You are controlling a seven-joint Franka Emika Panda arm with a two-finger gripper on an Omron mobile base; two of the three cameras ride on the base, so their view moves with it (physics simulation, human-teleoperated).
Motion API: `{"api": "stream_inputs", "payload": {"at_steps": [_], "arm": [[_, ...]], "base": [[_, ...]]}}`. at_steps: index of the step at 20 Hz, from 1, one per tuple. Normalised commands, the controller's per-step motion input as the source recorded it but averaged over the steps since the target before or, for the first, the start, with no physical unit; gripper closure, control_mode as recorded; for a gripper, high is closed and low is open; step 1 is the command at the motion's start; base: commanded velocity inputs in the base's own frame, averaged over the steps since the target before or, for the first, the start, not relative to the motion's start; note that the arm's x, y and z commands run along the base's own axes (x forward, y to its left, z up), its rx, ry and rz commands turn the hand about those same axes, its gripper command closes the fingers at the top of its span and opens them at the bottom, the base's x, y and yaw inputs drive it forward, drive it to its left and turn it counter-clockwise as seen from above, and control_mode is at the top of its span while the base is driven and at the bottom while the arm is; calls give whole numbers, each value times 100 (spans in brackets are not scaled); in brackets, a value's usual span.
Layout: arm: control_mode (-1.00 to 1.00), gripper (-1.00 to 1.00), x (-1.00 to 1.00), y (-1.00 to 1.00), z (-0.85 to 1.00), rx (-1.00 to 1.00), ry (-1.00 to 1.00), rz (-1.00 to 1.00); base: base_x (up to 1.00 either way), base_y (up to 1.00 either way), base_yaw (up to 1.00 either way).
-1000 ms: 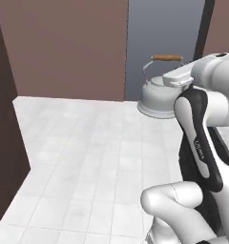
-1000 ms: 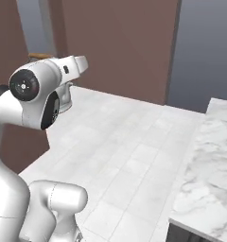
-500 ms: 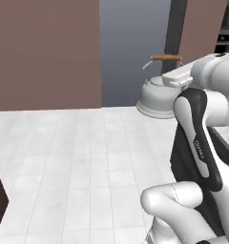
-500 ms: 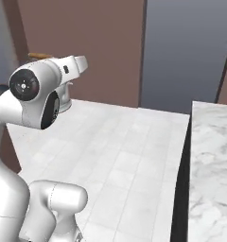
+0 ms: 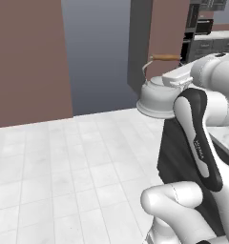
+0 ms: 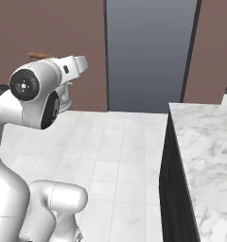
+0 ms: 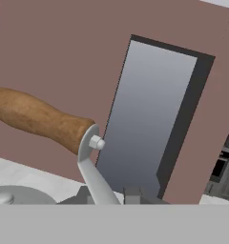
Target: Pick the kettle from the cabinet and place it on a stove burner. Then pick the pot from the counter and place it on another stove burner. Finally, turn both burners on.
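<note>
I am holding the small shiny white-silver kettle (image 5: 157, 97) up in the air

My gripper (image 7: 109, 193) has its jaws closed on the thin grey wire of the kettle's tall handle, just under the brown wooden top (image 7: 37, 119), which runs off toward 9 o'clock in the hand view. In the left base view the kettle hangs at 1 o'clock, high over the white tiled floor (image 5: 64, 162), right beside my white arm (image 5: 202, 128). The white marble worktop with grey veins (image 6: 205, 156) lies at 4 o'clock in the right base view, well apart from the kettle
</note>
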Motion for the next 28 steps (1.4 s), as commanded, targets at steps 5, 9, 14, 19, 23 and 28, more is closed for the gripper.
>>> {"api": "stream_inputs", "payload": {"at_steps": [5, 9, 14, 19, 23, 28], "arm": [[100, 100, 0, 0, 0, 0, 0, 0], [100, 100, 0, 0, 0, 0, 0, 0], [100, 100, 0, 0, 0, 0, 0, 0], [100, 100, 0, 0, 0, 0, 0, 0], [100, 100, 0, 0, 0, 0, 0, 0], [100, 100, 0, 0, 0, 0, 0, 0]], "base": [[61, 47, -40], [63, 48, -40], [64, 49, -40], [61, 53, -40], [57, 57, -40], [55, 61, -39]]}}
